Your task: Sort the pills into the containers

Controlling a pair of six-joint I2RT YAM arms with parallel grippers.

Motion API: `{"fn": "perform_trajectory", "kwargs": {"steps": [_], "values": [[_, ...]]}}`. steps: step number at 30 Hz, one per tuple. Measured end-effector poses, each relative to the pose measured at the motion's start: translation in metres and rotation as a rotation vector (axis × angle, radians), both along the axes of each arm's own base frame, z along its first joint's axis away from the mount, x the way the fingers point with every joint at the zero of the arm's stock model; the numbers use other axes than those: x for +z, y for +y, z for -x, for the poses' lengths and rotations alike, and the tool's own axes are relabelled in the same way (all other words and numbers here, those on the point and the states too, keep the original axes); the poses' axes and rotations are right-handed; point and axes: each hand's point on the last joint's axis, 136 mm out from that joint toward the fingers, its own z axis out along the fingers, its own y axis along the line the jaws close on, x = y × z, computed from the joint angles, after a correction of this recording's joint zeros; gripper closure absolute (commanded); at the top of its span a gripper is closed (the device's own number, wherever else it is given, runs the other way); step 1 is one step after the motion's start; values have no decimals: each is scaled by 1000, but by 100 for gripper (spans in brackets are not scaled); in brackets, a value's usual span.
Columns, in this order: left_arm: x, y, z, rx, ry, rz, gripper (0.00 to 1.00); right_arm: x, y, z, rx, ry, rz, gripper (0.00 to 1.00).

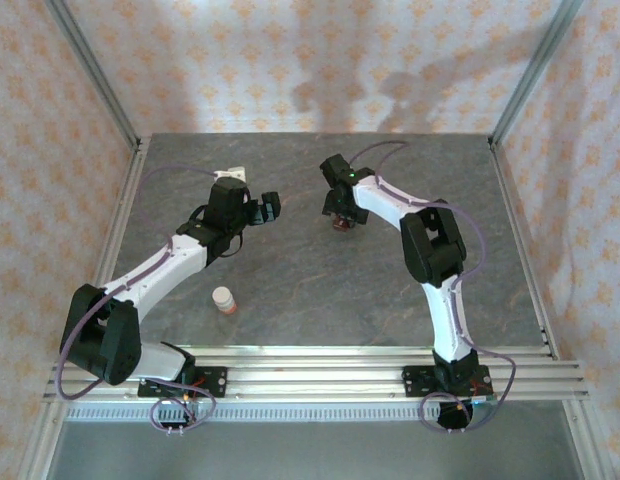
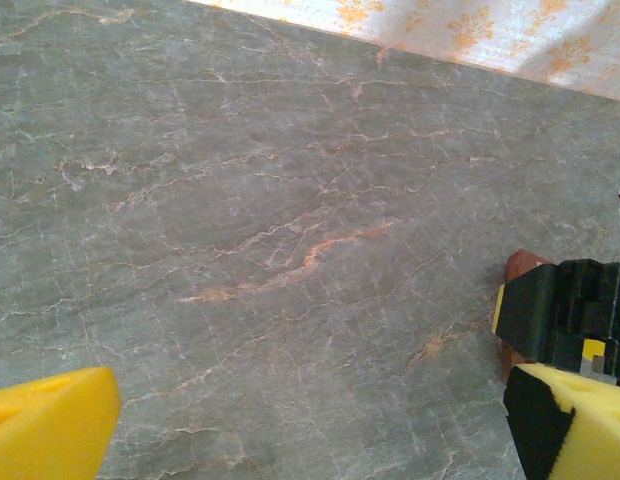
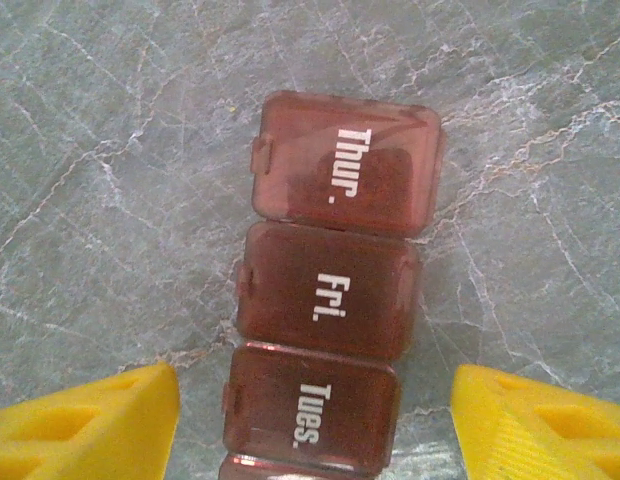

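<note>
Containers (image 3: 330, 300) are lying flat toward the far middle of the counter (image 1: 290, 270): a strip of glossy, see-through red-brown plastic boxes with rounded corners. Their lids are sitting shut and carrying white lettering: Thur., Fri. and Tues. The counter is showing a dull grey stone look with pale and rusty veins. The right gripper (image 3: 315, 405) is hovering over the strip, its matte yellow wedge-shaped pads (image 3: 100, 425) standing open, with bare counter showing between each pad and the strip. The left gripper (image 2: 310, 425) is hanging to the left of it, spread wide and empty. A small orange bottle (image 1: 224, 299) with a white cap is standing nearer, on the left.
</note>
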Motion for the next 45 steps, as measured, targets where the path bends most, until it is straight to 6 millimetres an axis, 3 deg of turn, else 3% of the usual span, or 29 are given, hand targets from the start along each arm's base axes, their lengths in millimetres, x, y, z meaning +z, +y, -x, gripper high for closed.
{"fn": "perform_trajectory", "kwargs": {"steps": [8,21,34,40,45], "values": [[0,0,0,8,2,12,0,-5,-1,2,-1,13,9,40],[0,-3,1,-2,8,31,0,-7,1,3,12,22,1,39],[0,-3,1,5,11,44,0,-18,-1,7,29,45,20,56],[-1,-6,2,-2,17,61,0,-17,-2,8,55,24,15,59],[-1,-9,2,6,28,106,0,-15,-2,23,117,13,-11,61]]}}
